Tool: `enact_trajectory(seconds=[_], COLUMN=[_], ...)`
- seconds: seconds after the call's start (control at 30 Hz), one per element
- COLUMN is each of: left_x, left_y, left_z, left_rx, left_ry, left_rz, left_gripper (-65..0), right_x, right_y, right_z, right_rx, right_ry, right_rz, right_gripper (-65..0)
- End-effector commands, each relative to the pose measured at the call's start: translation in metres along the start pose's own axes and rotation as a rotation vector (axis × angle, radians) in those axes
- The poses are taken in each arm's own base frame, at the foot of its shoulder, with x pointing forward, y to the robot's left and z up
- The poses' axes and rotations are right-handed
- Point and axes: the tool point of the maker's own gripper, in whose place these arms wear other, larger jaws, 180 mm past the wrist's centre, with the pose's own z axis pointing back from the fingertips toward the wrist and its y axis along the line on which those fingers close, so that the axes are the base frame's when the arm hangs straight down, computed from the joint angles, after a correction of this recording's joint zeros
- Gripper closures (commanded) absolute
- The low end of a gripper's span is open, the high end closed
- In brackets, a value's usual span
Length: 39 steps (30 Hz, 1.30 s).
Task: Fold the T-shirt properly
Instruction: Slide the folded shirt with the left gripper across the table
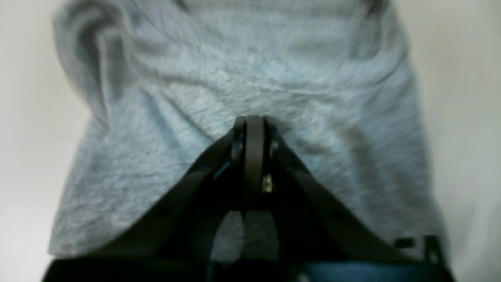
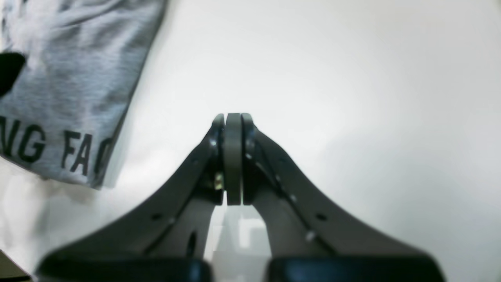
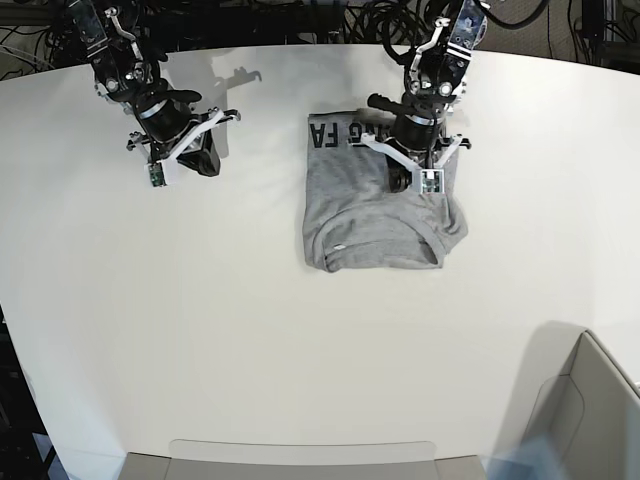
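Observation:
The heather-grey T-shirt [image 3: 360, 205] lies folded into a rough rectangle at the table's middle, with black lettering [image 3: 335, 133] along its far edge and its neck opening at the near edge. My left gripper [image 3: 400, 182] is shut with its tips above the shirt. In the left wrist view the creases of the T-shirt [image 1: 250, 78] run toward the closed left gripper [image 1: 254, 120], and no fabric shows between the fingers. My right gripper [image 3: 207, 160] is shut and empty, well to the left of the shirt. The right wrist view shows that right gripper [image 2: 233, 117] over bare table, with the lettered shirt corner [image 2: 70, 98] at left.
A grey open box [image 3: 590, 410] stands at the near right corner. A pale tray edge [image 3: 300, 455] runs along the near side. Dark cables [image 3: 330, 20] hang behind the far edge of the white table [image 3: 200, 300].

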Motion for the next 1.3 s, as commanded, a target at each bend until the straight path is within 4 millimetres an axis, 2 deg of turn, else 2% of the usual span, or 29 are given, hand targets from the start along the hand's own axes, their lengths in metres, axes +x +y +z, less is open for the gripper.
enact_trajectory(seconds=[0.0,0.07,0.17,0.23,0.37,0.47,0.57,0.7,0.83,0.93,1.0,1.1,1.17,1.27], left_x=[-0.005,-0.016,-0.033,-0.035,-0.021,-0.018,-0.006,0.002,0.026,0.037,0.047,0.083,0.102,0.144], left_y=[0.005,0.014,0.055,0.08,0.133,0.16,0.203,0.233,0.263,0.27,0.267,0.25,0.248,0.227], left_z=[-0.003,-0.011,-0.02,-0.024,-0.031,-0.038,-0.044,-0.052,-0.054,-0.057,-0.058,-0.058,-0.046,-0.025], left_rx=[0.02,0.046,0.128,0.174,0.228,0.206,0.22,0.183,0.221,0.241,0.238,0.217,0.226,0.225], left_ry=[0.016,0.023,0.063,0.076,0.061,0.077,0.09,0.131,0.079,0.07,0.044,-0.052,-0.117,-0.278], left_rz=[0.006,-0.007,-0.047,-0.071,-0.123,-0.121,-0.109,-0.16,-0.222,-0.298,-0.317,-0.346,-0.344,-0.307], left_gripper=[0.0,0.0,0.0,0.0,0.0,0.0,0.0,0.0,0.0,0.0,0.0,0.0,0.0,0.0], right_x=[0.011,0.009,0.006,0.005,0.004,0.003,0.0,-0.001,-0.001,-0.002,0.001,0.009,0.018,0.028], right_y=[-0.002,-0.007,-0.012,-0.017,-0.019,-0.018,-0.018,-0.016,-0.015,-0.015,-0.013,-0.005,-0.003,-0.003], right_z=[0.004,0.007,0.01,0.013,0.014,0.014,0.016,0.016,0.015,0.013,0.012,0.013,0.015,0.02], right_rx=[0.004,-0.008,-0.021,-0.036,-0.042,-0.041,-0.041,-0.038,-0.035,-0.033,-0.027,-0.012,-0.003,0.004], right_ry=[-0.043,-0.039,-0.033,-0.031,-0.032,-0.031,-0.023,-0.021,-0.019,0.016,0.021,0.002,-0.017,-0.031], right_rz=[0.008,0.004,0.005,0.0,-0.005,-0.007,-0.01,-0.01,-0.009,-0.004,-0.002,0.002,0.022,0.064], right_gripper=[0.0,0.0,0.0,0.0,0.0,0.0,0.0,0.0,0.0,0.0,0.0,0.0,0.0,0.0])
